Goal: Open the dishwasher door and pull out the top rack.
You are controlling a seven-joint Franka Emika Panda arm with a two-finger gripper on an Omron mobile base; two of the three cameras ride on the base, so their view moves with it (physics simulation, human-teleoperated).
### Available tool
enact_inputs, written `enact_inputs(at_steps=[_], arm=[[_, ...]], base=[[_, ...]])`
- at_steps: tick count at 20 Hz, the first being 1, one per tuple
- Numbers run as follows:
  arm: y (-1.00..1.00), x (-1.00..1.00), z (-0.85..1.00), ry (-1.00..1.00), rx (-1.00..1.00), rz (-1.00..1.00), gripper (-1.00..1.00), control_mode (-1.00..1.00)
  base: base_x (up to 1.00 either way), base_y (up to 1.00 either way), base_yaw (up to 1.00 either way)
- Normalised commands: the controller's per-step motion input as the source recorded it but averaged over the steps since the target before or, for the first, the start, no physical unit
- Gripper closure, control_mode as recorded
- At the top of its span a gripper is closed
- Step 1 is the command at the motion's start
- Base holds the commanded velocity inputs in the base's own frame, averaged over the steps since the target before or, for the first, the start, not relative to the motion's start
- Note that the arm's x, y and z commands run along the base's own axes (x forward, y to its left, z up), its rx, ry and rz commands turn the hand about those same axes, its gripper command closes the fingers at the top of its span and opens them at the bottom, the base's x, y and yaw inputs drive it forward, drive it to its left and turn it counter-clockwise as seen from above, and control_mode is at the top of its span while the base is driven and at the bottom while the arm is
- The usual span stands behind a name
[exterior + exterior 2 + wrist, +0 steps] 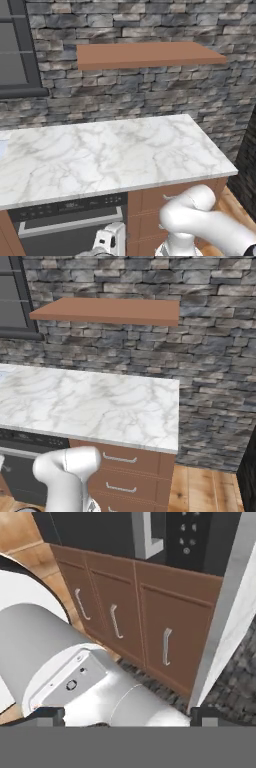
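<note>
The dishwasher door (60, 242) is a dark grey panel under the left part of the marble counter, standing closed. A silver bar handle (70, 220) runs across it below the black control strip (65, 205). The same strip (30, 441) and door (20, 476) lie at the lower left of the right base view. My white hand (111, 241) hangs low in front of the door's right side. In the rolled hand view the door's handle (147, 537) and control strip (192, 534) lie far off at the top. My gripper (127, 718) is open and holds nothing. The top rack is hidden behind the door.
Brown wooden drawers (120, 461) with silver pulls stand right of the dishwasher. The marble counter (110, 150) overhangs them, and a wooden shelf (145, 54) hangs on the stone wall above. My own white arm (200, 220) crowds the lower right. Wooden floor (205, 491) lies to the right.
</note>
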Motion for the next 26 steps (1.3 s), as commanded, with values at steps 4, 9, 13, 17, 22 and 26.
enact_inputs(at_steps=[4,9,13,17,22,26], arm=[[0.34,0.42,-0.89,-0.15,-0.09,0.29,-1.00,-1.00],[0.67,0.66,-0.45,-0.04,-0.09,0.03,-1.00,-1.00],[0.61,0.57,-0.47,0.00,-0.06,0.00,-1.00,-1.00],[0.45,0.44,-0.59,0.00,-0.01,0.00,-1.00,-1.00],[0.09,0.35,-0.36,-0.02,0.00,0.00,-1.00,-1.00],[0.00,0.41,-0.05,-0.03,0.00,0.00,-1.00,-1.00]], base=[[0.00,0.00,0.00],[0.00,0.00,0.00],[0.00,0.00,0.00],[0.00,0.00,0.00],[0.00,0.00,0.00],[0.00,0.00,0.00]])
